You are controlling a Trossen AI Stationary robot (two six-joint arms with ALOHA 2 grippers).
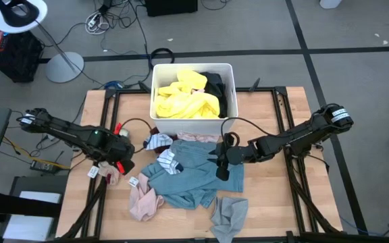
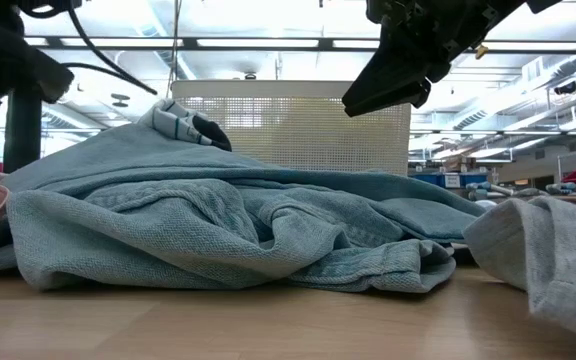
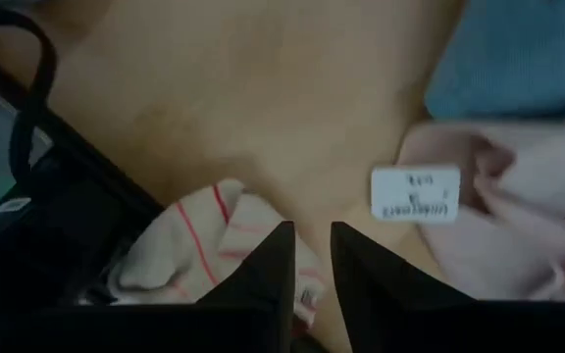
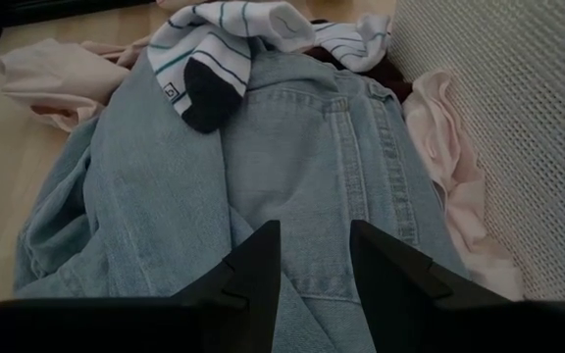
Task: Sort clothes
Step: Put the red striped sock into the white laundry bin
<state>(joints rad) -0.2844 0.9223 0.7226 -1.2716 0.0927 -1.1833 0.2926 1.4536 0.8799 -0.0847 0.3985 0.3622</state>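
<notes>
Clothes heap mid-table: rumpled light blue denim (image 1: 194, 172), striped sock (image 4: 226, 44) on top, yellow garments (image 1: 184, 101) in white bin (image 1: 229, 74) at 12 o'clock. Right gripper (image 1: 223, 162) hovers over denim, fingers slightly parted, empty. Left gripper (image 3: 309, 265) nearly closed over striped cloth (image 3: 199, 240); the high and left wrist views show a tagged pink garment (image 3: 518, 206).

White perforated plastic bin (image 1: 229, 91) at far edge of wooden table (image 1: 275, 202), beyond both sets of jaws. White floor-lamp base (image 1: 64, 67) and loose cables (image 1: 107, 20) on grey floor behind table.
</notes>
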